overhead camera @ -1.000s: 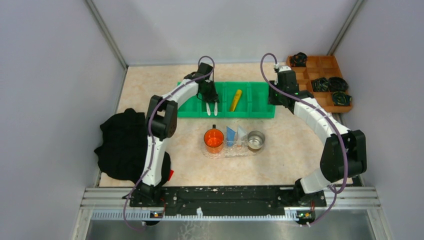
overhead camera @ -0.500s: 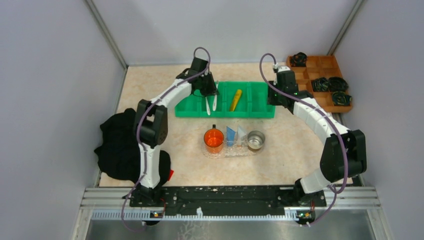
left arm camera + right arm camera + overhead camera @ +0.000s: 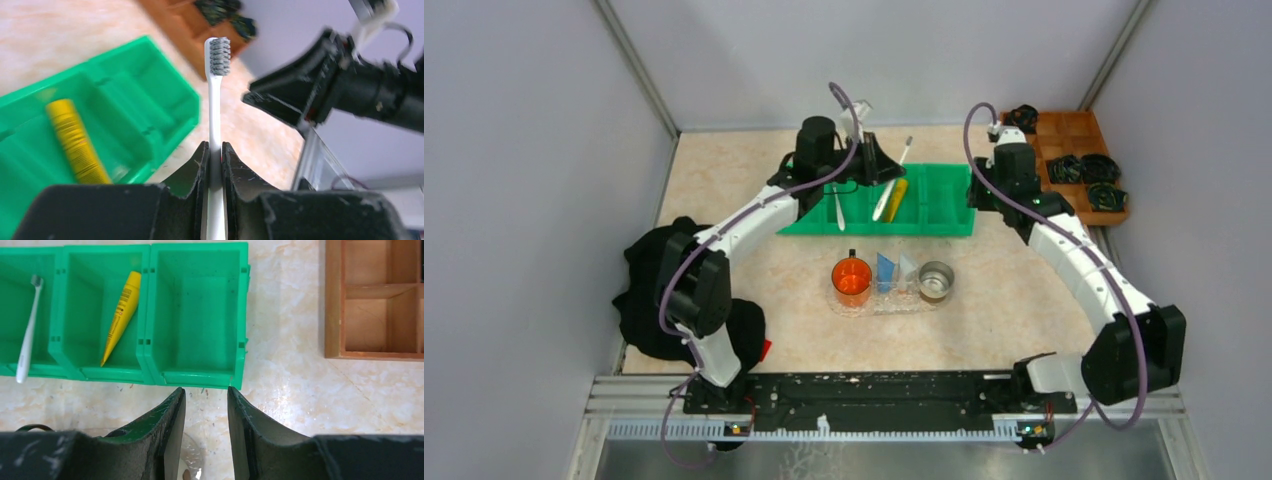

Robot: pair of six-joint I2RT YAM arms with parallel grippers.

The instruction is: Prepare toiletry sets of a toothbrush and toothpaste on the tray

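Top external view shows you the left hand (image 3: 884,170) holding a toothbrush (image 3: 902,158) slanted above the green bin (image 3: 944,205); the tray (image 3: 894,308) lies from it toward the bases, between both arms. Left wrist view: that hand is clenched on the handle, bristles pointing away, but the handle end is cut off and the tray is not visible. Right wrist view: the right hand (image 3: 206,405) is released and empty at the bin's near edge, and the yellow toothpaste (image 3: 120,315) lies beyond it.
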